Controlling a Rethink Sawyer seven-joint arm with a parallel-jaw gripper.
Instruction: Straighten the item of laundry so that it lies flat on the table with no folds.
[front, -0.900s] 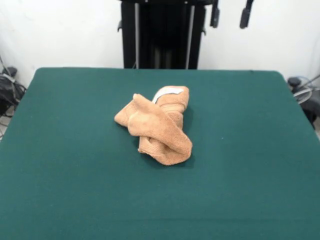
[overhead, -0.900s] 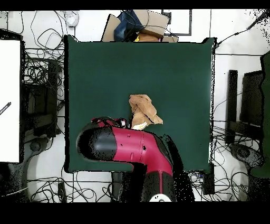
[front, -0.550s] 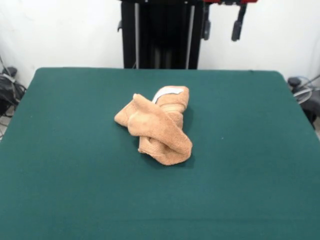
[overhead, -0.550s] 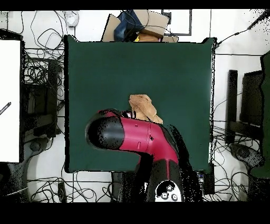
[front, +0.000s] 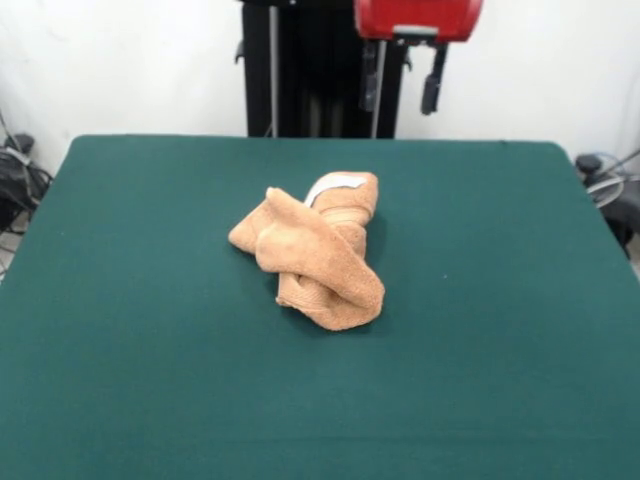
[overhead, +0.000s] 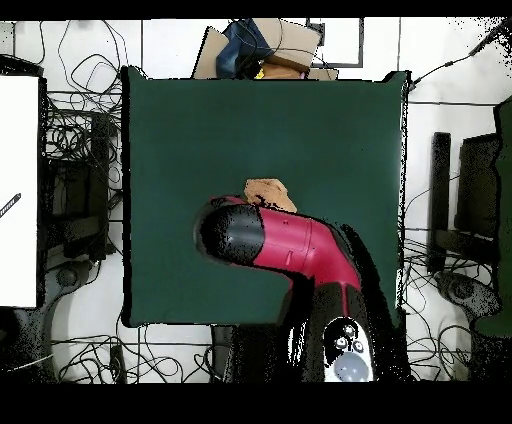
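Gripper, fingers spread, hangs high above the crumpled towel's side edge; bare green table surrounds the towel on all sides.

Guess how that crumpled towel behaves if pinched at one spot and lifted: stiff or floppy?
Probably floppy: the towel lies twisted in soft rolled folds, so a lifted part would likely drape and drag the rest. Its terry pile on the felt-like table suggests it would bunch rather than slide when pushed. The gripper, open, hangs high above its side edge.
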